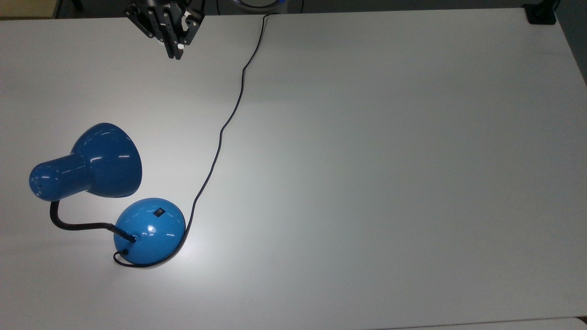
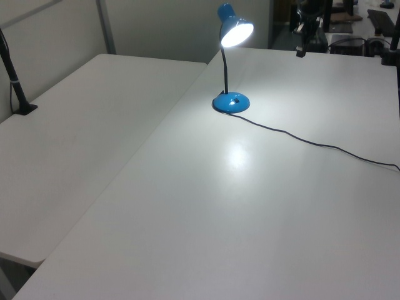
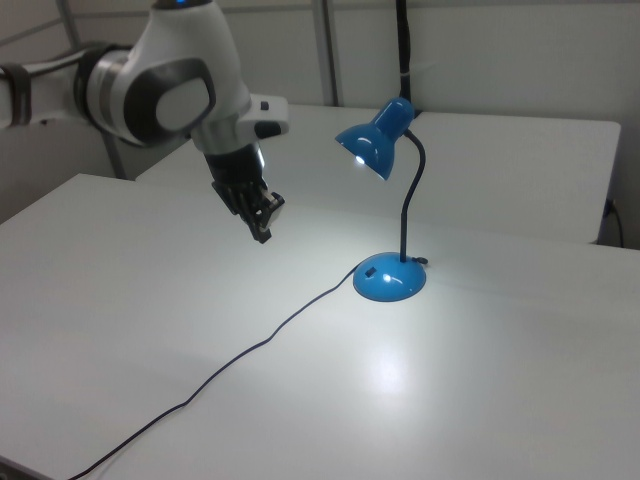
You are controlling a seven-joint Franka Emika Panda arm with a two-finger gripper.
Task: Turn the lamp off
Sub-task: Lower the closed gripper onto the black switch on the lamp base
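The lamp stands on the white table, lit. Its glossy blue shade [image 1: 98,162] hangs over the top view's left side, and a black gooseneck [image 1: 73,224] joins it to the round blue base [image 1: 150,229]. A small black switch [image 1: 159,212] sits on top of the base. In the left view the shade [image 2: 236,32] glows and a bright patch lies on the table. My gripper [image 1: 176,51] hovers at the top view's upper left, well away from the base, shut with nothing in it. It also hangs to the left of the lamp's base [image 3: 390,280] in the right view, gripper [image 3: 262,234] pointing down.
The lamp's black cord [image 1: 229,119] runs from the base across the table to its far edge, passing just right of my gripper in the top view. A black clamp [image 1: 540,13] sits at the top view's upper right corner. A second table [image 2: 94,112] adjoins in the left view.
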